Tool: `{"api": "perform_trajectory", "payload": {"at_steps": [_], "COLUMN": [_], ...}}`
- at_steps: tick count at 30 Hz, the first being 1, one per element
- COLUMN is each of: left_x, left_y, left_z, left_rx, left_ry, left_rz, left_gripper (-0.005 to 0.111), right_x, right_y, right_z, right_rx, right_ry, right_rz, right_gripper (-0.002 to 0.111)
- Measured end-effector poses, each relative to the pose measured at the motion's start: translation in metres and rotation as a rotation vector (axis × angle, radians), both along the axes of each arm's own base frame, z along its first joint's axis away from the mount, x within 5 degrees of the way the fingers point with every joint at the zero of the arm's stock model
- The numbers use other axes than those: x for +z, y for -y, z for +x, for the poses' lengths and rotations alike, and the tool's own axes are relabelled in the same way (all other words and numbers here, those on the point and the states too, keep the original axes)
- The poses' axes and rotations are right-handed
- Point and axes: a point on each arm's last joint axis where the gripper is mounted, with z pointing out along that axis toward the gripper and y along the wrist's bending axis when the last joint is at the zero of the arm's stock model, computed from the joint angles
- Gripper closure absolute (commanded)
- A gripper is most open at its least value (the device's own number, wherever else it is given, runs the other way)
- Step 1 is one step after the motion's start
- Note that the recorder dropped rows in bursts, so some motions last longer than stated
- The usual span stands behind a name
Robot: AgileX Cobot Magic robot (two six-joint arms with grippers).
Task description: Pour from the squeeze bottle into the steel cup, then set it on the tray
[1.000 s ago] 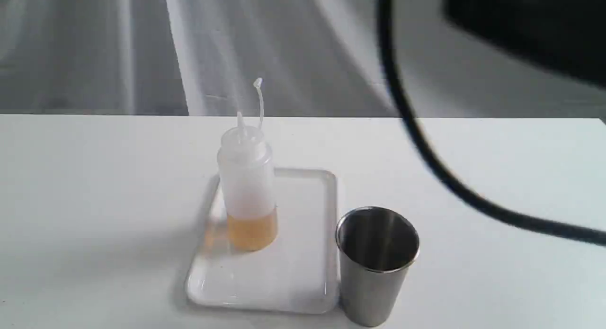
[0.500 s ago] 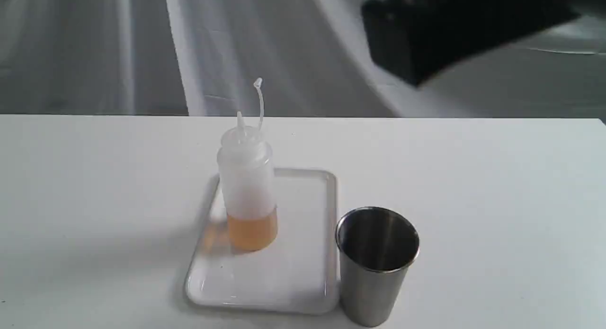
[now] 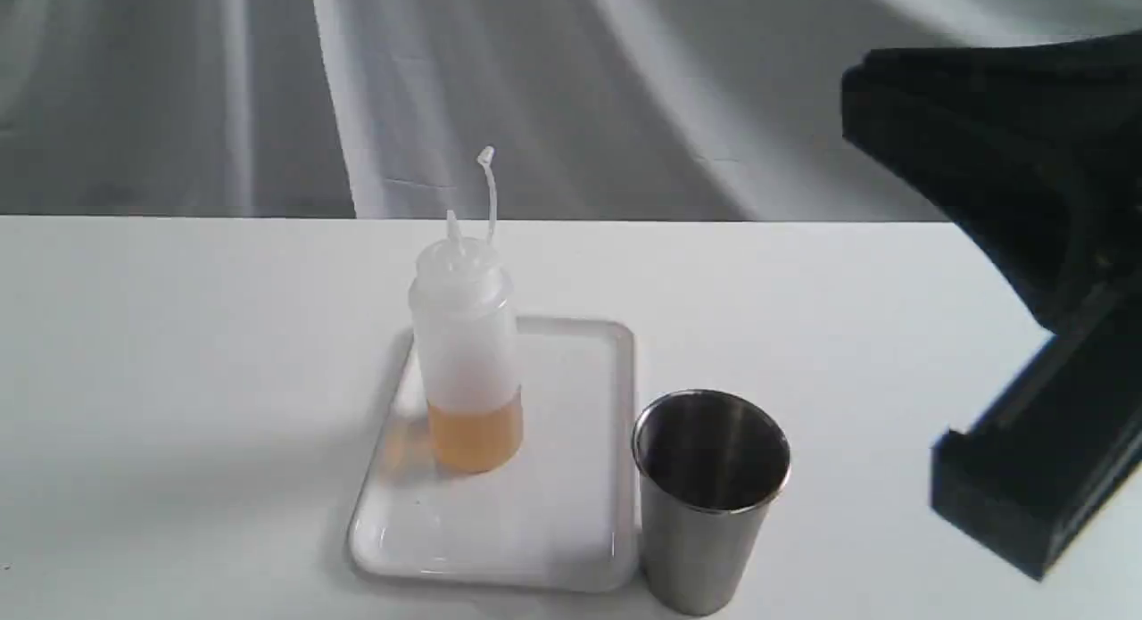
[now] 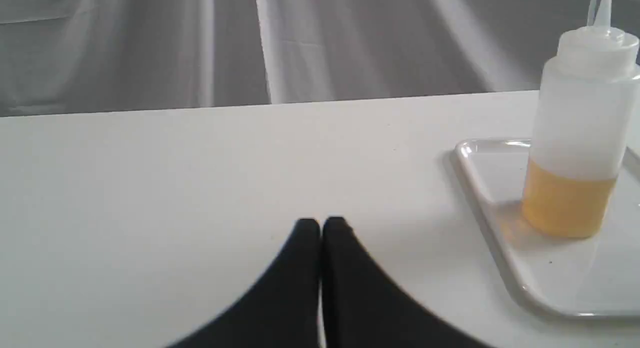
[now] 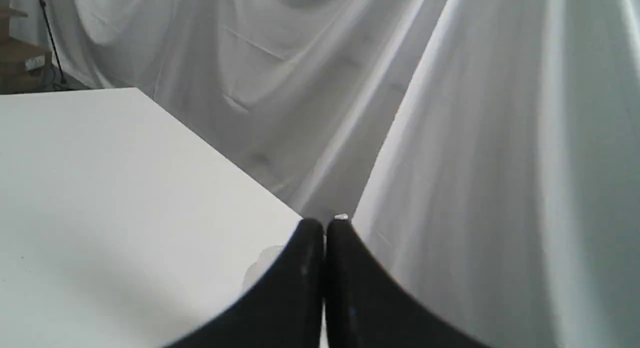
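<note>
On the exterior view, the squeeze bottle (image 3: 466,352) stands upright on the tray (image 3: 553,513). The steel cup (image 3: 709,513) stands on the table (image 3: 178,379) just beside the tray, between it and the blurred right arm (image 3: 1008,183). Left wrist view: left gripper (image 4: 321,227), jaws pressed together and empty, low over the table, with squeeze bottle and tray ahead to one side, apart from the tips. Right wrist view: right gripper (image 5: 324,228) clenched on nothing, its tips over the table edge, white drape (image 5: 475,137) beyond.
</note>
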Motion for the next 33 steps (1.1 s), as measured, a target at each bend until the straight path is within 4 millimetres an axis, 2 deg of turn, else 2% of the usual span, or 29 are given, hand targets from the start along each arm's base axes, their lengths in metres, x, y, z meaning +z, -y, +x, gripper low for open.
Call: {"api": "perform_trajectory", "payload": {"at_steps": [4, 10, 25, 29, 33], "left_x": [0.0, 0.0, 0.0, 0.0, 0.0], "left_y": [0.0, 0.0, 0.0, 0.0, 0.0], "left_z": [0.0, 0.0, 0.0, 0.0, 0.0], "left_rx": [0.0, 0.0, 0.0, 0.0, 0.0], "left_ry": [0.0, 0.0, 0.0, 0.0, 0.0], "left_rz": [0.0, 0.0, 0.0, 0.0, 0.0], "left_gripper": [0.107, 0.107, 0.107, 0.107, 0.107], "right_x": [-0.005, -0.029, -0.126, -0.141, -0.146], "right_y": [0.007, 0.015, 0.048, 0.058, 0.07], "right_z": [-0.005, -0.01, -0.027, -0.025, -0.024], "right_rx": [0.011, 0.012, -0.006, -0.075, -0.142], "right_ry": [0.003, -0.021, -0.128, -0.156, -0.16], "right_rz": [0.004, -0.034, -0.205, -0.234, -0.223], "right_gripper": [0.108, 0.108, 0.108, 0.108, 0.108]}}
